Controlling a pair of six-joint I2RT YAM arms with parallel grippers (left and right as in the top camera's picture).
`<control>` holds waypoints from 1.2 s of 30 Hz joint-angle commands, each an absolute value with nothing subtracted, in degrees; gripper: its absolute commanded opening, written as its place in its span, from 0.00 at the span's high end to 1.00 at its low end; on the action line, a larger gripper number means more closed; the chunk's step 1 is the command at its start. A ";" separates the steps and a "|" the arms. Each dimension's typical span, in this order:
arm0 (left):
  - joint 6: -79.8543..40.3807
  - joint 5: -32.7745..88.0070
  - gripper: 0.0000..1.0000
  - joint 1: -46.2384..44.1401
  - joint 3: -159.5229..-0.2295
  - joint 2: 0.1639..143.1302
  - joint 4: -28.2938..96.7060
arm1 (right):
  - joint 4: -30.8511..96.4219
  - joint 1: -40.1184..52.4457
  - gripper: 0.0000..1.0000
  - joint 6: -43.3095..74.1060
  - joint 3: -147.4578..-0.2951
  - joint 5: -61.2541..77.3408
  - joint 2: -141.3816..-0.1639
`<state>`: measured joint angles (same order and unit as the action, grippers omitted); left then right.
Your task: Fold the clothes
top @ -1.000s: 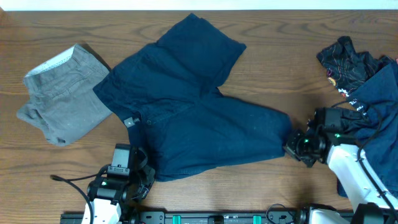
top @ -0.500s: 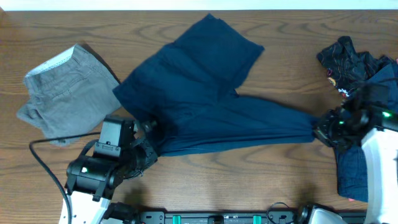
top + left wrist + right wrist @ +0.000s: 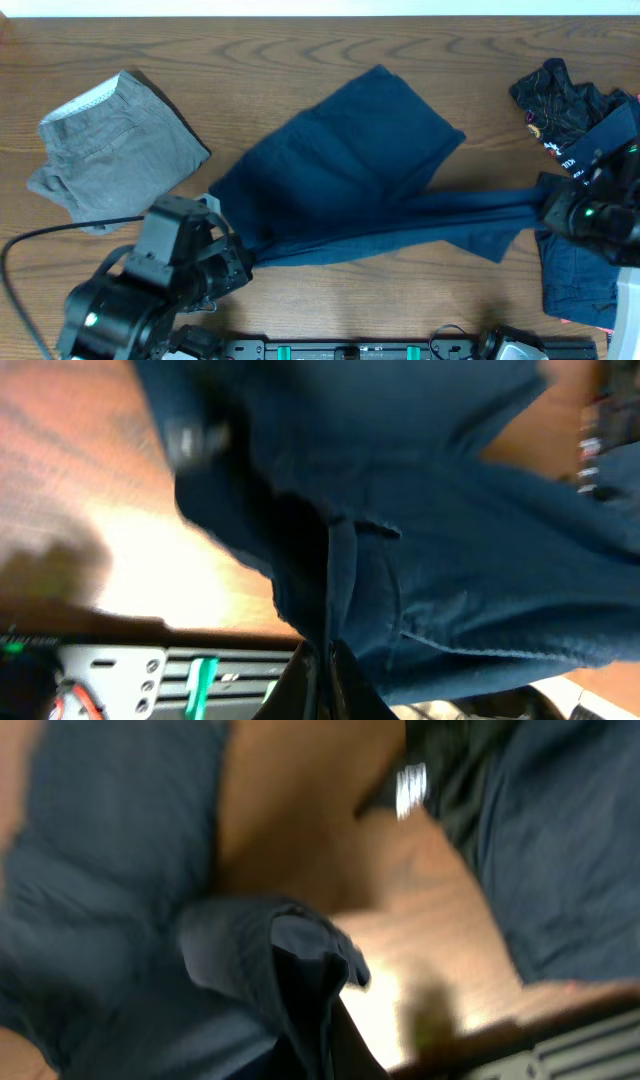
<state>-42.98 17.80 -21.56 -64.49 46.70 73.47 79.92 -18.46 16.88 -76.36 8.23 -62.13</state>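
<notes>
Dark navy blue shorts hang stretched between my two grippers above the table, one leg spread toward the far middle. My left gripper is shut on the waistband corner at the near left; the left wrist view shows its fingers pinching the navy fabric. My right gripper is shut on the other end at the right; the right wrist view shows the bunched navy cloth between its fingers. Grey-olive shorts with a pale waistband lining lie folded at the far left.
A dark black garment with small prints and another blue garment lie piled at the right edge, close to my right arm. The table's near edge carries the arm mounting rail.
Both grippers have lifted the navy shorts, and the right one has pulled them to the right and taut. The shorts have slid off their flat spread; the left arm rose, the right arm moved right.
</notes>
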 commanded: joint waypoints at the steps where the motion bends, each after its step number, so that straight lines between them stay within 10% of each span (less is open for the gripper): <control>1: -42.11 9.21 0.94 -21.45 -66.02 45.63 74.08 | 76.66 -19.35 0.99 11.99 -81.91 1.52 -62.37; 11: -50.17 -3.66 0.94 -21.45 -61.71 51.13 63.72 | 67.35 -12.08 0.99 7.11 -83.42 2.15 -72.05; 21: -49.01 13.82 0.93 -23.24 -61.28 64.16 59.29 | 67.75 -8.62 0.99 9.39 -83.42 -3.68 -79.90; 25: -46.59 14.37 0.60 -25.93 -60.95 71.11 56.49 | 68.53 -8.62 0.99 9.37 -83.42 -5.85 -79.72; 36: -42.17 16.05 0.77 -30.94 -60.20 91.74 49.08 | 71.02 -8.71 0.99 9.41 -83.42 -6.28 -79.75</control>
